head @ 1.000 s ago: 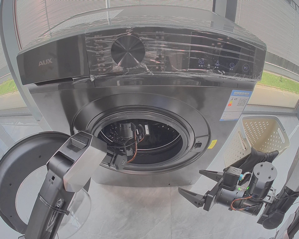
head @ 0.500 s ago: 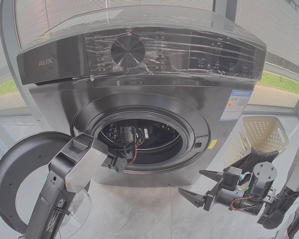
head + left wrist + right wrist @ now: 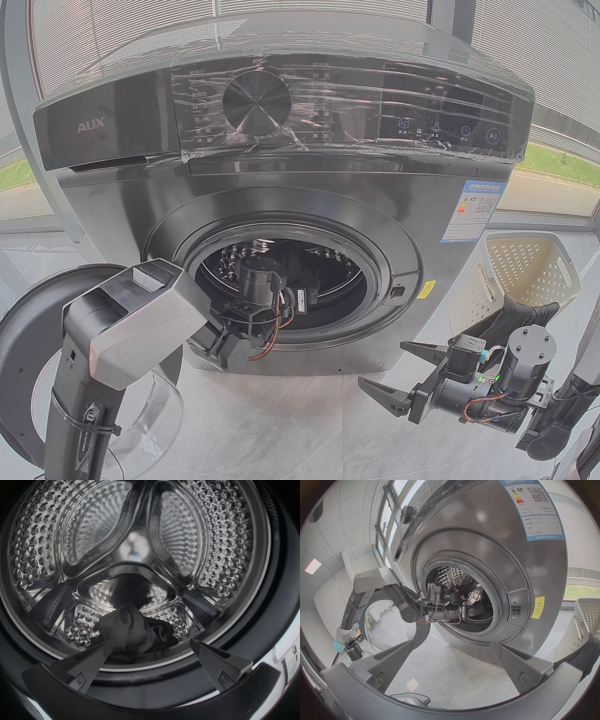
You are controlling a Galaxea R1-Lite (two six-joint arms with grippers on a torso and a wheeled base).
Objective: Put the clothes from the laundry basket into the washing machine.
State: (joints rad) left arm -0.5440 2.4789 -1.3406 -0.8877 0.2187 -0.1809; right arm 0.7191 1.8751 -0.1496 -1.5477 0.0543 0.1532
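The washing machine (image 3: 300, 187) stands in front of me with its round door swung open. My left gripper (image 3: 151, 642) is at the mouth of the drum (image 3: 137, 542), open and holding nothing. A dark garment (image 3: 131, 630) lies crumpled on the drum's bottom just beyond the fingertips. My right gripper (image 3: 382, 362) hangs open and empty over the floor, right of the opening. Behind it a white laundry basket (image 3: 531, 262) leans by the machine, and dark clothes (image 3: 512, 315) spill over its lower edge.
The open door (image 3: 37, 350) with its glass bowl stands low on the left, close behind my left arm. Grey tiled floor (image 3: 300, 425) stretches in front of the machine between the arms. Windows run behind the machine.
My left arm has drawn back: its elbow swung left and nearer, and the wrist sank lower and rightward at the drum's mouth. The right arm has kept still.
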